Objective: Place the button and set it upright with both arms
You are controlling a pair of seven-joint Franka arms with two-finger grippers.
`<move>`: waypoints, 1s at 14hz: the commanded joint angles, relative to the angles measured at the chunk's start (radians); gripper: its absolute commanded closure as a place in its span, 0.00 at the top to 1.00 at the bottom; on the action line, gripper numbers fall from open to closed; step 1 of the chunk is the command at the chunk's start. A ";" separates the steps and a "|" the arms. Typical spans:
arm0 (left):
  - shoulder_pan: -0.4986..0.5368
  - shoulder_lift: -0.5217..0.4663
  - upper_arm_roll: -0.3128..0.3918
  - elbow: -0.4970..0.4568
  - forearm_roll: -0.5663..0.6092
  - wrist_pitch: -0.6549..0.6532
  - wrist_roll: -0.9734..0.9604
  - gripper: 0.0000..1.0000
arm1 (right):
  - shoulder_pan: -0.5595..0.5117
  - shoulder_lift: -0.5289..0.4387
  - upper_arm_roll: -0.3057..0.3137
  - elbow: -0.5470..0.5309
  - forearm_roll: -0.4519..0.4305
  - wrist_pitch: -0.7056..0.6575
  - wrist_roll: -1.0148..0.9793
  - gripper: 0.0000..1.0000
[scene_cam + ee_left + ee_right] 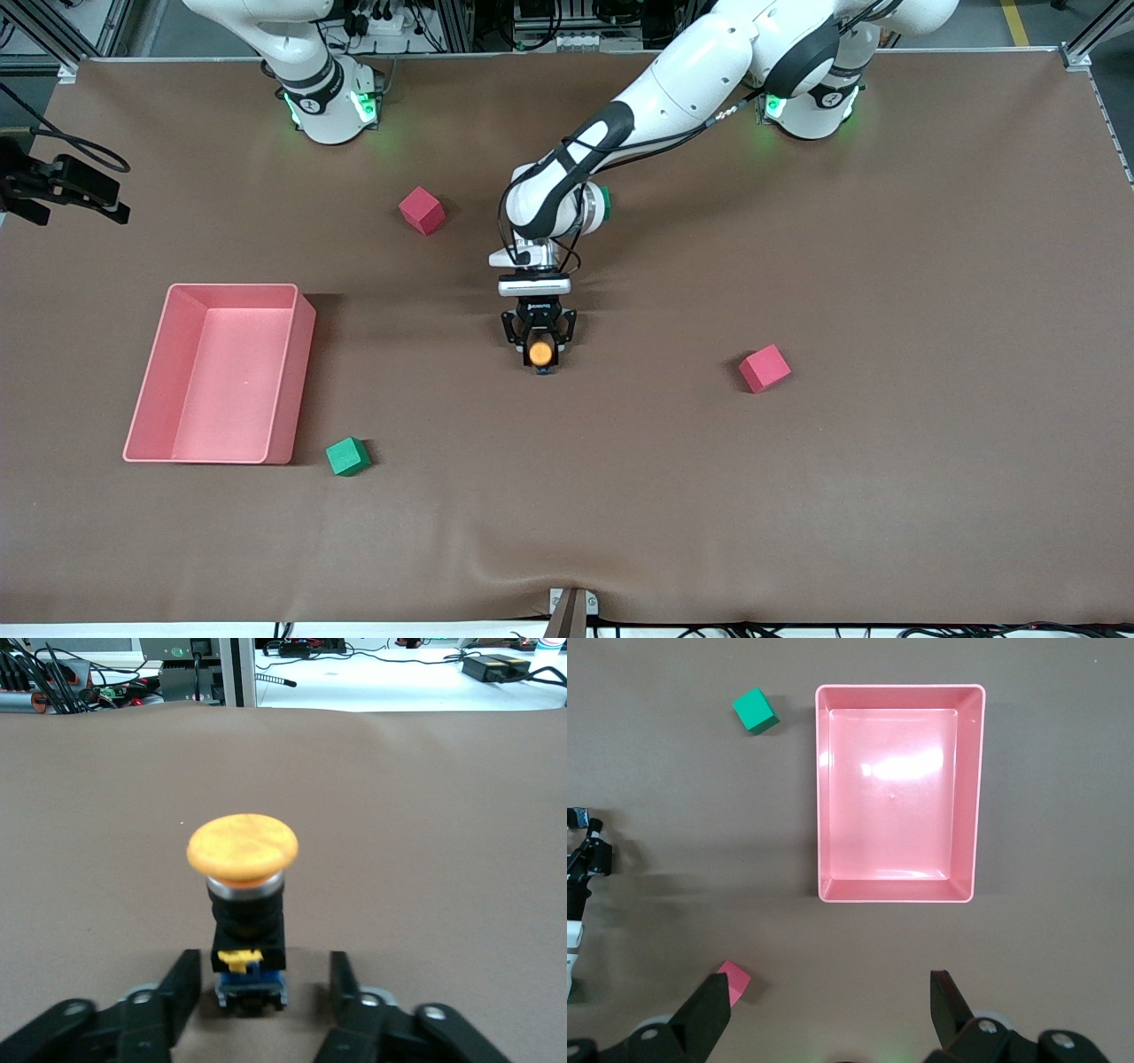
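Button: 1, the button stands upright on the brown table at the centre of the front view, orange cap up.
Left gripper: the left gripper is down at the button; its fingers stand apart on either side of the black body, with a gap showing on each side.
Right gripper: the right gripper hangs high with its fingers spread wide and holding nothing; that arm waits.
Left wrist view only: the button's yellow tab and bluish end resting on the table.
Right wrist view only: the pink tray seen straight down, nothing in it.
Front view only: both green-lit bases along the upper edge.
Cubes: 2 pink, 1 at upper centre and 1 at centre right; 2 green, 1 beside the tray's lower corner and 1 mostly hidden behind the left arm's wrist.
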 commanded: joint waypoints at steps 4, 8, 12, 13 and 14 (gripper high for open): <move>-0.048 -0.068 -0.061 0.072 -0.377 -0.004 -0.048 1.00 | -0.038 -0.017 0.025 -0.003 0.006 -0.006 -0.052 1.00; -0.059 -0.167 -0.102 0.070 -0.635 -0.099 0.006 1.00 | -0.034 -0.018 0.021 -0.003 0.005 -0.006 -0.057 1.00; -0.004 -0.328 -0.110 0.075 -0.983 -0.188 0.294 1.00 | -0.035 -0.017 0.020 -0.002 0.005 -0.006 -0.057 1.00; 0.028 -0.379 -0.108 0.072 -1.047 -0.194 0.328 1.00 | -0.035 -0.017 0.020 -0.002 0.005 -0.006 -0.057 1.00; 0.059 -0.425 -0.113 0.072 -1.101 -0.222 0.368 1.00 | -0.037 -0.017 0.020 -0.002 0.006 -0.006 -0.057 1.00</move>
